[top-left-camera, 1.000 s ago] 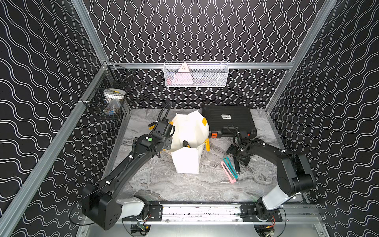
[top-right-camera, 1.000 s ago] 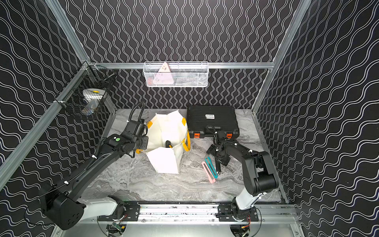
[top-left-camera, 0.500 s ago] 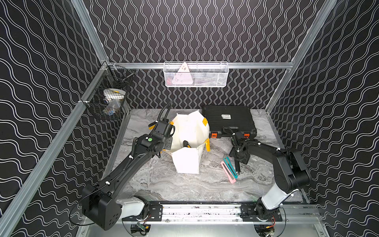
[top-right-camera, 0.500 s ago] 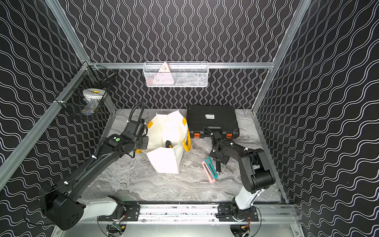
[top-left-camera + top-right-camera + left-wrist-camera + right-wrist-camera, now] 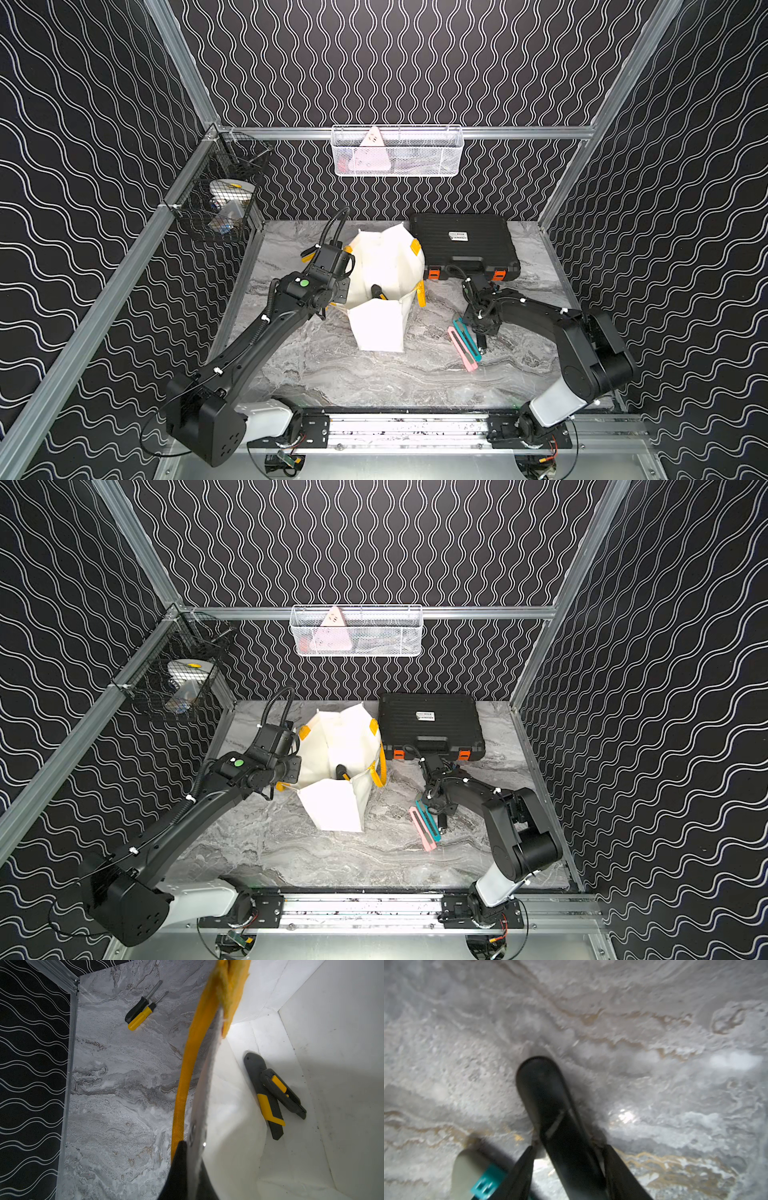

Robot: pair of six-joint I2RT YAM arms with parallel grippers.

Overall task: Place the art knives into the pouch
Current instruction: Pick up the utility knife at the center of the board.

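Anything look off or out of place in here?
Nothing spilled or damaged. Only strays: two screwdrivers lying loose on the table outside the pouch, fully visible only in the left wrist view.

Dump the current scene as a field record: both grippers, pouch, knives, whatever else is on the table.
left gripper: shut on the pouch rim, beside its yellow handle
right gripper: open, jaws straddling the black knife, thin gaps either side
pouch contents: two grey-and-yellow knives
table: pink knife and teal knife beside the black knife; two screwdrivers; black case
task status: black knife on the table, not in the pouch
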